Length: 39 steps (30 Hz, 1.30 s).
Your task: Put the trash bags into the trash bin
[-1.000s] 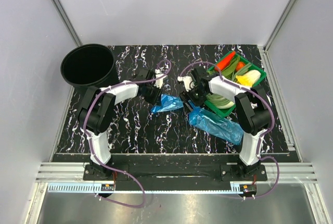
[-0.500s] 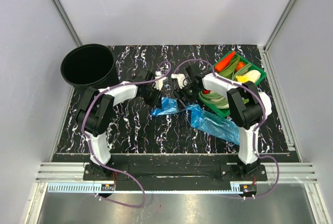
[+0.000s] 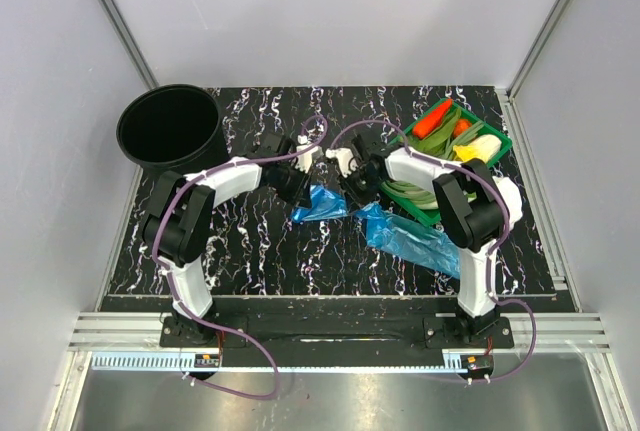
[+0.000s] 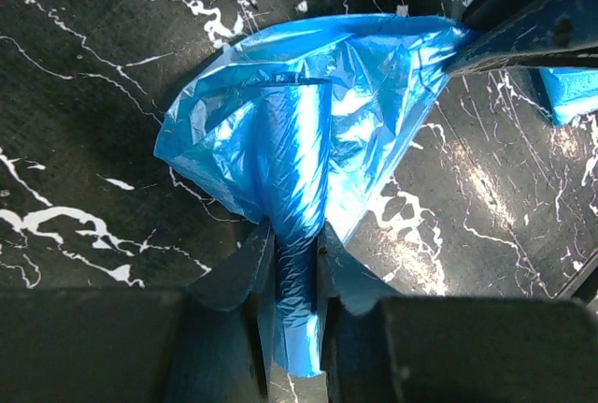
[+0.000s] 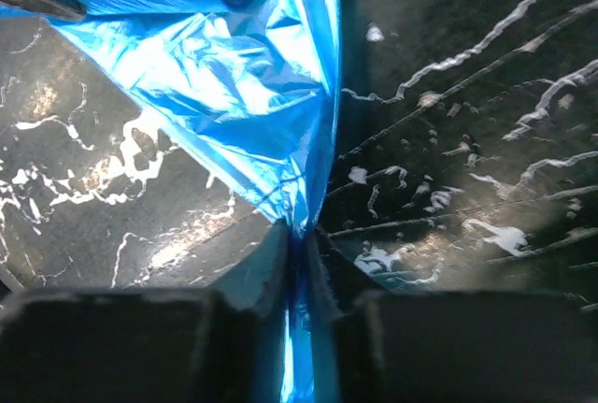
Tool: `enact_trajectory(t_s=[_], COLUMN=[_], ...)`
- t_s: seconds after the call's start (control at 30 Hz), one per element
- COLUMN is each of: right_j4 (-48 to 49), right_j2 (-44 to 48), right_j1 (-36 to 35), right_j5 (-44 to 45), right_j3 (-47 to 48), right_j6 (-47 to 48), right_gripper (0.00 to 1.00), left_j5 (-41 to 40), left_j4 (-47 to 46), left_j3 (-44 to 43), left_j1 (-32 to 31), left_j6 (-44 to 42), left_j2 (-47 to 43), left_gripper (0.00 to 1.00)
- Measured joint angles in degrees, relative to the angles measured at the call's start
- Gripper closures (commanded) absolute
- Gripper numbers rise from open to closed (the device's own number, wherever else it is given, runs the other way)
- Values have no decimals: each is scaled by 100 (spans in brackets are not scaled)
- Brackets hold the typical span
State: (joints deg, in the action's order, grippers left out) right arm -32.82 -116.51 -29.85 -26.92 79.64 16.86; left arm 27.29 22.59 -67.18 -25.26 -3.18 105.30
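Left gripper [image 4: 291,246] and right gripper [image 5: 297,237] each clamped the same bag [image 3: 322,201] over the black marbled table [image 3: 250,241], grey walls [image 3: 330,21] around.

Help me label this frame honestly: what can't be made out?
- Top view: trash bin interior too dark to show contents.
- Top view: right arm hides the right end of the large blue bag.
- Top view: right arm covers part of the green tray.
- Right wrist view: small blue bag, pinched end runs off the bottom edge.
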Motion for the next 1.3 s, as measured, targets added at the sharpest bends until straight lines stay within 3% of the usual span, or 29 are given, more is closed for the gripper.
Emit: enact_trajectory(t_s=[0.03, 0.07, 0.3, 0.7, 1.0, 1.3], right_j4=[31, 46, 245, 437, 487, 651], right_j2=[24, 26, 212, 175, 79, -109], right_j1=[-39, -79, -409, -772, -1067, -1189], right_j5=[105, 153, 861, 1755, 2424, 2498], right_j3=[-22, -48, -236, -160, -28, 157], right_j6=[-24, -68, -286, -442, -354, -313], right_gripper=[99, 100, 100, 100, 100, 100], left_j5=[15, 48, 352, 2063, 3381, 3893], left_j4=[0, 7, -116, -1058, -1506, -1989], left_j3=[17, 26, 299, 1145, 1355, 1473], left_j1=[4, 4, 118, 826, 833, 1060], left_j6=[0, 0, -17, 15, 105, 542], left_j2=[-4, -4, -260, -1755, -1832, -1834], left_gripper=[100, 100, 100, 100, 100, 100])
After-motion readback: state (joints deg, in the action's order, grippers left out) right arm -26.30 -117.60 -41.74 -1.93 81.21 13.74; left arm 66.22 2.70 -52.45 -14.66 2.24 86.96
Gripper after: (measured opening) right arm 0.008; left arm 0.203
